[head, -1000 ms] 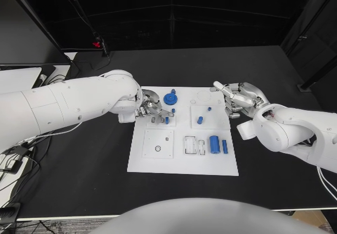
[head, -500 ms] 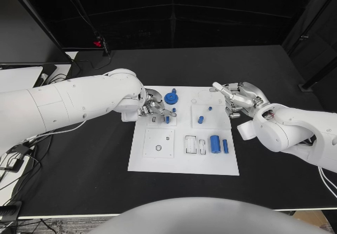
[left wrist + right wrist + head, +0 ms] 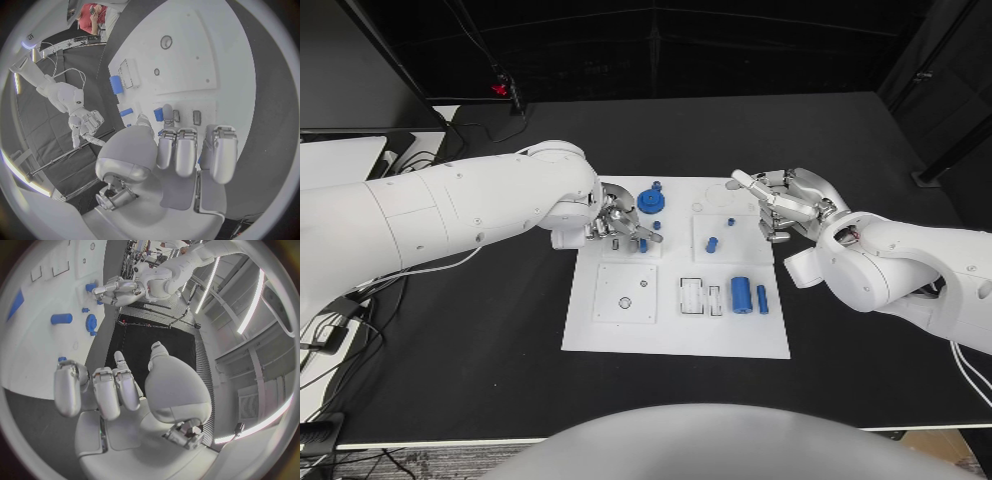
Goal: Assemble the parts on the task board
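Observation:
The white task board (image 3: 675, 325) lies mid-table. My left hand (image 3: 617, 222) hangs over its upper left panel, thumb and a finger near a small blue peg (image 3: 159, 114) standing beside two slots. A blue gear-like part (image 3: 651, 203) stands just right of that hand. My right hand (image 3: 783, 205) hovers at the board's upper right edge with its fingers apart and nothing in them; it looks the same in its own wrist view (image 3: 119, 390). Two small blue pegs (image 3: 711, 244) lie on the upper right panel. A thick blue cylinder (image 3: 740, 294) and a thin blue bar (image 3: 762, 299) lie lower right.
The black table (image 3: 473, 360) surrounds the board. Empty white sockets (image 3: 625, 302) sit in the lower left panel, and frame-shaped slots (image 3: 692, 297) are beside the cylinder. Cables (image 3: 329, 330) trail at the table's left edge.
My left hand has crept slightly up and to the right over the upper left panel. The right hand has barely moved.

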Robot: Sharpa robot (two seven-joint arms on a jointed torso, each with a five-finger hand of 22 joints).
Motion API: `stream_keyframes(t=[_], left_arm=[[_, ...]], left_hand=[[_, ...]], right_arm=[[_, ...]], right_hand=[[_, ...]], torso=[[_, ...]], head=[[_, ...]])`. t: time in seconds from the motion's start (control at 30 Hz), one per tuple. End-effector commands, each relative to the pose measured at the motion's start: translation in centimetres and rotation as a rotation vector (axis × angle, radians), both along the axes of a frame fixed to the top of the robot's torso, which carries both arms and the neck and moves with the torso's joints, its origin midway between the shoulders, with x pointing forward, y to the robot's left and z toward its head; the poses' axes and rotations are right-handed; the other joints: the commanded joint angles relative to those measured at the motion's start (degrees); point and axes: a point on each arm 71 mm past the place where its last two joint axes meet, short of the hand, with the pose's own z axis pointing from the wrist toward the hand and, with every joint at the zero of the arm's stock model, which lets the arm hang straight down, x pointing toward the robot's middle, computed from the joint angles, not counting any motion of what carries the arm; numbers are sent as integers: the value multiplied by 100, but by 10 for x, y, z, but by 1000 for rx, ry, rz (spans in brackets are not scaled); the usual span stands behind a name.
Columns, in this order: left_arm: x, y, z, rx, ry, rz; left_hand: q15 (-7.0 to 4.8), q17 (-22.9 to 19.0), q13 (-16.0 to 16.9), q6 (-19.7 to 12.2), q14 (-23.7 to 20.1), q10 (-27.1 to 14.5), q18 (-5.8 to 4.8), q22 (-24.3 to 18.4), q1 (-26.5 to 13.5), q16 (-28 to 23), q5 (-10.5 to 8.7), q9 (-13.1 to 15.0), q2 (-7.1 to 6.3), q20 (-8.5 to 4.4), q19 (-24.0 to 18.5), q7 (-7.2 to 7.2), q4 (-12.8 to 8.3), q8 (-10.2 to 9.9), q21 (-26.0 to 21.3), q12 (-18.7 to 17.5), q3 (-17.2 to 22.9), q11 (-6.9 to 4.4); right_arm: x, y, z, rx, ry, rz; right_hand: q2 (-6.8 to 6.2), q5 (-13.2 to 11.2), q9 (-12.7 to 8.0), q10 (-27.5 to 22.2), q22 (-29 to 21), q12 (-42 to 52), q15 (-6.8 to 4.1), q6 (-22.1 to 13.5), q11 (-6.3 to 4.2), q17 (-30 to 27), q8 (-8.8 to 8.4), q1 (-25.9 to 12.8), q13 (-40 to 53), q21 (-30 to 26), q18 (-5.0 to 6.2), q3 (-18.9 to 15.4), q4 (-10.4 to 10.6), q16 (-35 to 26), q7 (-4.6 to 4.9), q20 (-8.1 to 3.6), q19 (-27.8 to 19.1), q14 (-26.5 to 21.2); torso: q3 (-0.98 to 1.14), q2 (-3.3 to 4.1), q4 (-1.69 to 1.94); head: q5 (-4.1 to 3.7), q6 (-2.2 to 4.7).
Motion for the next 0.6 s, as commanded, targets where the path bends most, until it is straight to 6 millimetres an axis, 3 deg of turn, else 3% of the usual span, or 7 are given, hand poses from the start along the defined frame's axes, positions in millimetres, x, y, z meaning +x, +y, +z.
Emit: stream_keyframes(t=[0.03,0.33,0.6], left_arm=[[-1,1,-1,36,17,-3],[0,-1,-1,40,15,-1],[2,0,-1,36,8,8]], left_hand=[[-59,1509,1494,21,600,589,-37,1509,35,5,30,8,15,-45,598,-17,0,-27,18,-9,-27,-35],[-61,1509,1494,24,600,589,-37,1509,28,5,51,28,46,-47,598,-17,6,-41,18,-9,-32,-36],[-67,1509,1494,27,600,589,-37,1509,75,5,142,105,179,-52,598,-21,1,-94,18,-9,-8,-39]], right_arm=[[-1,1,1,-5,-10,2],[-1,1,1,-6,-8,1],[-1,1,1,-7,-6,-1]], right_hand=[[-1,-16,1,606,1152,15,48,-48,31,1510,35,-21,1508,-28,46,-34,-10,14,148,36,-15,595],[0,-15,1,606,1152,15,48,-48,31,1510,37,-21,1508,-28,46,-34,-10,14,148,36,-16,595],[2,-11,1,606,1151,15,47,-50,31,1510,43,-19,1508,-31,47,-34,-8,14,148,36,-17,595]], torso=[[1,4,3],[5,1,10],[-1,2,-1]], head=[[-6,3],[4,-9],[0,-13]])
